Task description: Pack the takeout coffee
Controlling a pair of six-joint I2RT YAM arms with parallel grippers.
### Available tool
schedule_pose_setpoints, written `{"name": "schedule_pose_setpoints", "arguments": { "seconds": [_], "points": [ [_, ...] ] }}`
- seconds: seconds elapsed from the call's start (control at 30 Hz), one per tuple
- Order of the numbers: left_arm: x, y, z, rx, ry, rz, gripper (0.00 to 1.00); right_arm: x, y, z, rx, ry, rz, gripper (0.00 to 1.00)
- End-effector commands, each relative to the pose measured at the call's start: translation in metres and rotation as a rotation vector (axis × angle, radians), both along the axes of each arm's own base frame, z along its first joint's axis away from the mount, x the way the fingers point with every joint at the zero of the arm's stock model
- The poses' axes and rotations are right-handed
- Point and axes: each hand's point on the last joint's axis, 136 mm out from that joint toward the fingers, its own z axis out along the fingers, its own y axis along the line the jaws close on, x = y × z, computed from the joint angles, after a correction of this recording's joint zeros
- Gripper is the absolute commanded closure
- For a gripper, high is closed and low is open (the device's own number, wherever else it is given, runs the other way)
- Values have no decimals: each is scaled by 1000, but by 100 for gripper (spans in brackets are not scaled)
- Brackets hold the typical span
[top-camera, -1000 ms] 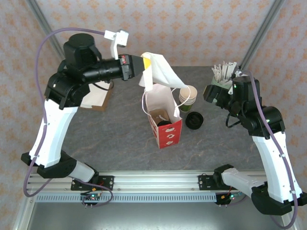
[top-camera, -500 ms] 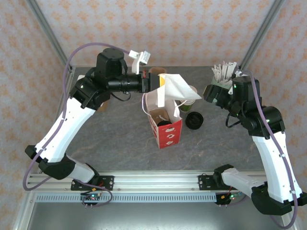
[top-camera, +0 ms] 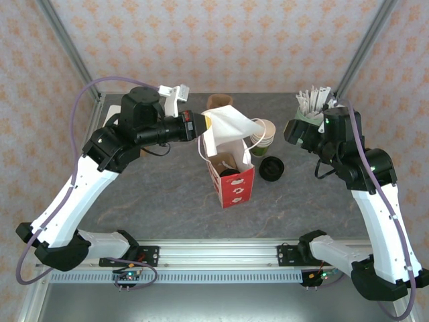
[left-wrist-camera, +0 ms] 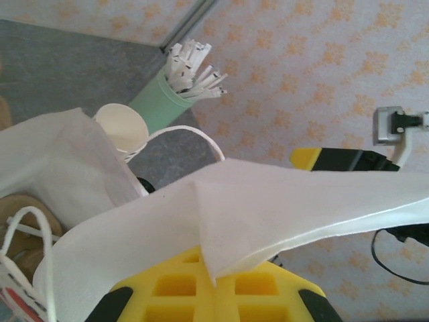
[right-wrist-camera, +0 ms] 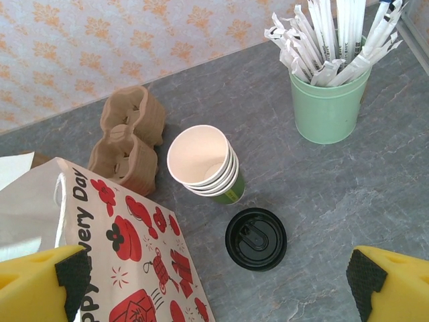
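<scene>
An upright red-and-white paper bag stands mid-table, and a black-lidded takeout coffee shows inside its mouth. My left gripper is shut on a white paper napkin, which hangs over the bag's open top. A stack of open white paper cups stands right of the bag, with a loose black lid in front of it. My right gripper hovers open and holds nothing, above the lid and the bag's side.
A pale mint cup of white sticks stands at the back right. A brown pulp carrier lies behind the bag. A flat brown item sits under the left arm. Bare grey table spreads in front of the bag.
My left gripper carried the napkin down and right from the back of the table, then drew back left, so the napkin now droops over the bag's mouth. The right arm stayed still.
</scene>
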Motion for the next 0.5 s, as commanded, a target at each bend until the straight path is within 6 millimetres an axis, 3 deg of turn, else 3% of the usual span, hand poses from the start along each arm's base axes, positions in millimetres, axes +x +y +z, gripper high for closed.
{"name": "schedule_pose_setpoints", "arguments": {
  "seconds": [0.0, 0.2, 0.47],
  "points": [
    [8, 10, -17, 64, 27, 61, 100, -3, -6, -3, -8, 2, -25, 1],
    [11, 14, -42, 161, 72, 66, 100, -4, -8, -6, -22, 13, -29, 1],
    [8, -5, -66, 258, 131, -29, 100, -2, -9, -12, -35, 23, -34, 1]
  ]
}}
